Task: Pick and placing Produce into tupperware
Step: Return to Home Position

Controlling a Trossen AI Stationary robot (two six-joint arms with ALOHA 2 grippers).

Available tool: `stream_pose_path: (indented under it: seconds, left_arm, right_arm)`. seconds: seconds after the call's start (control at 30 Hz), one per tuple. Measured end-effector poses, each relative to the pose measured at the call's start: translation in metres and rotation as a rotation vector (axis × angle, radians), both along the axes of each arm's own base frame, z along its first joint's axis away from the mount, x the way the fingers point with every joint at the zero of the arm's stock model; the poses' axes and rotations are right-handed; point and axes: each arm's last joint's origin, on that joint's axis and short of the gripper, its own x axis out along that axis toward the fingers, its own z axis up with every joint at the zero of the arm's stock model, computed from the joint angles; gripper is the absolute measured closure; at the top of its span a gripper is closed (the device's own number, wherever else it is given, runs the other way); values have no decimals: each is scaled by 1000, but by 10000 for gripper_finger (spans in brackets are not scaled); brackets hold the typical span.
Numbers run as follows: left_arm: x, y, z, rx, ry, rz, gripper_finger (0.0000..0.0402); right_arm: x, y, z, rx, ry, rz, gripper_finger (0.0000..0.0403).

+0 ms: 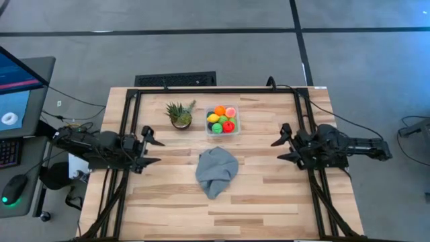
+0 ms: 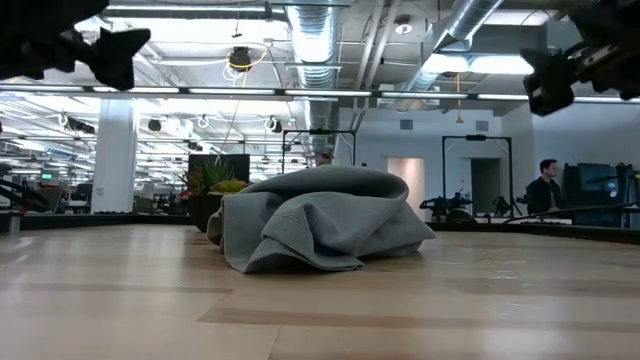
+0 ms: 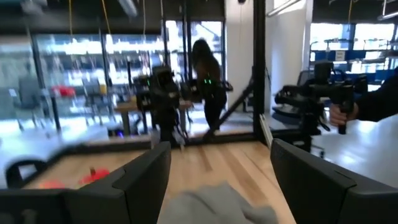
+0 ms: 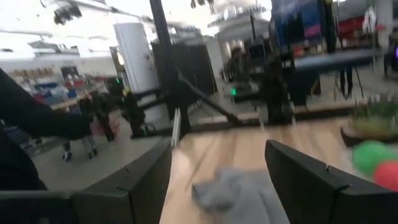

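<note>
Seeing produce [image 1: 222, 119] in the tupperware [image 1: 207, 131] overhead, cloth [image 1: 217, 171] hiding it at worktop level, I'm reading left gripper [image 1: 161, 152] and right gripper [image 1: 275, 151] jaws open.

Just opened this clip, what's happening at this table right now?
Nothing is being handled. The left hand and right hand both hang open and empty at opposite sides of the table. The produce sits piled in the clear container at the far middle, beside a potted plant. A grey cloth lies crumpled in the centre.

Bright produce [image 1: 222, 119] fills tupperware [image 1: 207, 132] (clear, upright).
</note>
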Motion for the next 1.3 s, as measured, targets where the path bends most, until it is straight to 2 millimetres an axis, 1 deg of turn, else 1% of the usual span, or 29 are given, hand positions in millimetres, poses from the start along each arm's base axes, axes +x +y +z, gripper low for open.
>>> stream_pose_path:
  seconds: [0.13, 0.27, 0.53, 1.3]
  left_arm:
    - [1, 0, -7, -65, 87, -15, 134]
    - [2, 0, -16, -57, 180, -13, 134]
    - [2, -1, -17, 119, 179, -3, 134]
    - [2, -1, -17, 74, 192, -4, 134]
  right_arm:
    - [1, 0, -10, 6, 107, -1, 121]
    - [2, 0, -11, 7, 123, -3, 121]
    - [2, 0, -11, 7, 123, -1, 121]
    - [2, 0, -11, 7, 123, 0, 121]
